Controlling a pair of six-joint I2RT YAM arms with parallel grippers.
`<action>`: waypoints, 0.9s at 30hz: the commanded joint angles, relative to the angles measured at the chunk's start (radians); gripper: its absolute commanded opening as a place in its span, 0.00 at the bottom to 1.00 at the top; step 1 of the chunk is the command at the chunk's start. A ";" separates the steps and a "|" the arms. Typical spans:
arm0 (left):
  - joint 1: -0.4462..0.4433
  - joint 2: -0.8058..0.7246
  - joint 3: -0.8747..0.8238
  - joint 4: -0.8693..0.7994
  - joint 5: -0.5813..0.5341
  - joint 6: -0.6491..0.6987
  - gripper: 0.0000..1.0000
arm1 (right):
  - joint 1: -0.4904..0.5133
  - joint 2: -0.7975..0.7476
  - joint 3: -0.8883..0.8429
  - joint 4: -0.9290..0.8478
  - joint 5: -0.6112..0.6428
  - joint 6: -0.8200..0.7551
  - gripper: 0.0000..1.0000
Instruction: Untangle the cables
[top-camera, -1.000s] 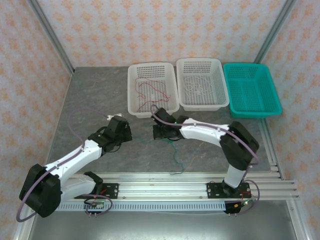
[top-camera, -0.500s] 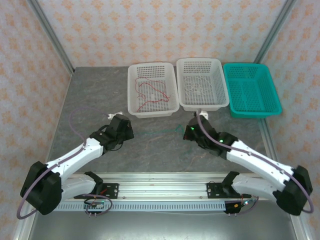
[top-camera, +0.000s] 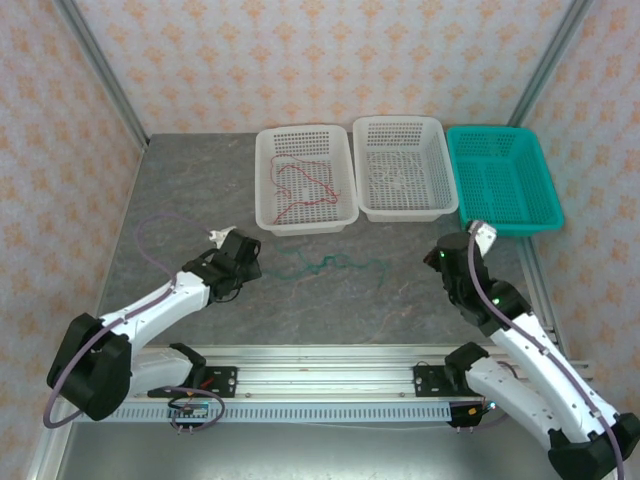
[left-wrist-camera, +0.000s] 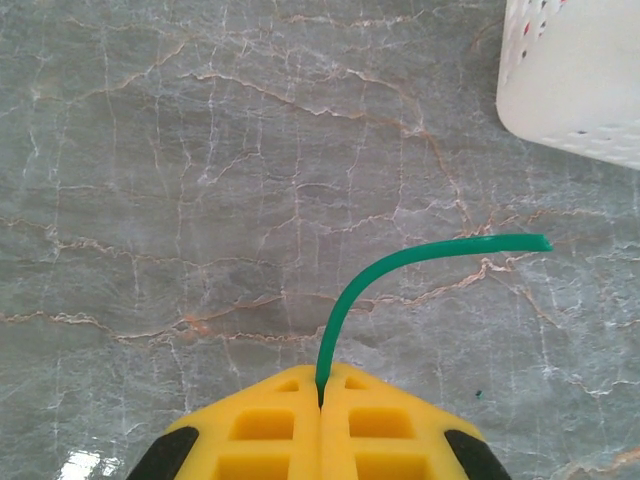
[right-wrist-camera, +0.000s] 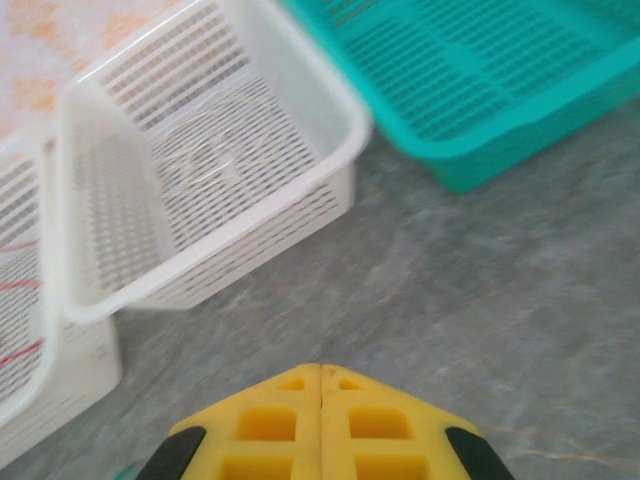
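The teal-green cable (top-camera: 325, 264) lies in a wavy line on the grey table between the arms. My left gripper (left-wrist-camera: 322, 375) is shut on one end of it, and the short free tip (left-wrist-camera: 400, 262) curves up and to the right from the yellow fingers (left-wrist-camera: 385, 430). From above, the left gripper (top-camera: 246, 262) sits at the cable's left end. My right gripper (top-camera: 441, 258) is off to the right, apart from the cable. Its yellow fingers (right-wrist-camera: 385, 425) are shut with nothing between them. A red cable (top-camera: 300, 188) lies in the left white basket (top-camera: 265, 180). A faint white cable (top-camera: 400, 180) lies in the middle white basket (top-camera: 445, 175).
A teal basket (top-camera: 540, 185) stands at the back right, close to the right gripper. In the right wrist view the middle white basket (right-wrist-camera: 330, 110) and the teal basket (right-wrist-camera: 470, 160) are just ahead. Aluminium rails (top-camera: 320, 372) run along the near edge.
The right arm swung from the middle to the right, away from the teal-green cable. The cable went from stretched between the grippers to slack on the table. The left gripper barely moved.
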 joint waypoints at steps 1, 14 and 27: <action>-0.001 0.012 -0.023 0.055 0.058 0.032 0.00 | 0.050 0.109 -0.061 0.324 -0.458 -0.079 0.08; -0.056 0.081 -0.021 0.233 0.334 0.150 0.00 | 0.385 0.607 -0.147 0.900 -0.431 -0.547 0.54; -0.066 0.082 -0.012 0.222 0.319 0.139 0.00 | 0.385 0.888 -0.070 0.970 -0.517 -0.590 0.42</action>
